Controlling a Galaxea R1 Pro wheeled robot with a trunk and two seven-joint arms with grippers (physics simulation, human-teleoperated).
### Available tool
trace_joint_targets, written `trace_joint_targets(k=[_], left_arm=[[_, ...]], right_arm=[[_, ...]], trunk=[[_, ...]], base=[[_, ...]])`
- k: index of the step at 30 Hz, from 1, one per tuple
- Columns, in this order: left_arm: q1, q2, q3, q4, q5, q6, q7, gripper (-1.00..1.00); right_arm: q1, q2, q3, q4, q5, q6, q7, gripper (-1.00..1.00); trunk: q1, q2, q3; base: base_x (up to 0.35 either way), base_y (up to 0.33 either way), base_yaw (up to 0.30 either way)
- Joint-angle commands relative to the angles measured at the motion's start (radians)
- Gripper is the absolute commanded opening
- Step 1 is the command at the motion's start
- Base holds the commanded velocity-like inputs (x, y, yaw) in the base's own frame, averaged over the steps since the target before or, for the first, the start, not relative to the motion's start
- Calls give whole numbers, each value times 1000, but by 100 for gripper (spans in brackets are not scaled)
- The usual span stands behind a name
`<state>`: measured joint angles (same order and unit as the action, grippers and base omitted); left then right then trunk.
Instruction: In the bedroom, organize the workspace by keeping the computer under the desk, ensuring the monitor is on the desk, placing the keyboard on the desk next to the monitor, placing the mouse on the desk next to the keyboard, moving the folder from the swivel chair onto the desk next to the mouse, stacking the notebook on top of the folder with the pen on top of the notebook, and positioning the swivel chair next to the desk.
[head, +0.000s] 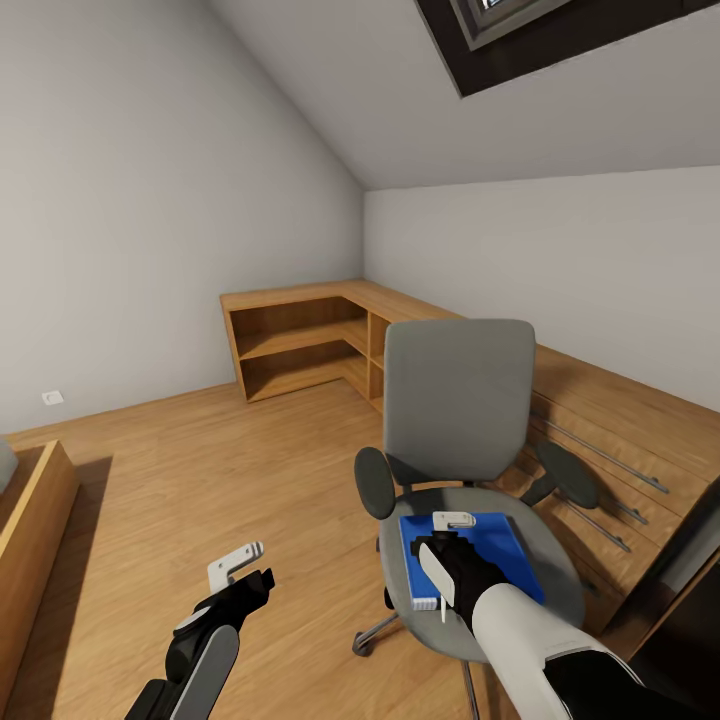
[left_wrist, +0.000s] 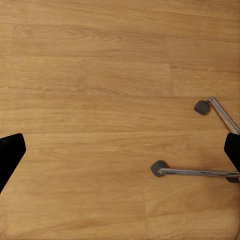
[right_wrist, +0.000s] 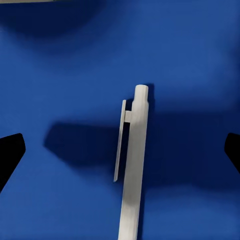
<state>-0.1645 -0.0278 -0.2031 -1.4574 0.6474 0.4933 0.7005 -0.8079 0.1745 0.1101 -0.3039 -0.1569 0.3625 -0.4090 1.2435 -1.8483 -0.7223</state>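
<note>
right pincer (head: 447, 555) poised open over folder (head: 505, 545)

Head view high over swivel chair (head: 460, 440), right wrist close above folder (right_wrist: 60, 65), left wrist seemingly floorward

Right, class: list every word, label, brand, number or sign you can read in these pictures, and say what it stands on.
None can be read.
Bright blue flat folder: plain cover, no print.
White clip pen: no marking visible.
Grey upholstered swivel chair: no label.
Small white wall socket: too small to tell.
</note>
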Motion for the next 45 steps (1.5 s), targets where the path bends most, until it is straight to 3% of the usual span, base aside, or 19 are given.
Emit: trace_joint_targets(k=[1, 6, 10, 14, 22, 45], left_arm=[[-1, 0, -1, -1, 8, 2, 8, 100], [0, 0, -2, -1, 8, 1, 8, 100], [0, -22, 4, 9, 6, 1, 11, 100], [0, -23, 4, 9, 6, 1, 12, 100], [0, 1, 2, 9, 6, 1, 10, 100], [0, 3, 1, 9, 6, -1, 10, 100]], right_arm=[[-1, 0, 7, -1, -10, 4, -8, 100], [-1, 0, 7, -1, -10, 4, -8, 100], [-5, 0, 11, 0, -7, -5, -10, 100], [-5, 0, 11, -1, -8, -5, -10, 100], [-4, 0, 11, -27, -9, -11, -11, 100], [-4, 0, 11, -29, -10, -8, -11, 100]], trunk=[[0, -1, -1], [0, -1, -1], [0, -1, -1], [0, -1, -1], [0, -1, -1], [0, -1, -1]], base=[[0, 0, 0], [0, 0, 0], [0, 0, 0], [0, 0, 0], [0, 0, 0], [0, 0, 0]])
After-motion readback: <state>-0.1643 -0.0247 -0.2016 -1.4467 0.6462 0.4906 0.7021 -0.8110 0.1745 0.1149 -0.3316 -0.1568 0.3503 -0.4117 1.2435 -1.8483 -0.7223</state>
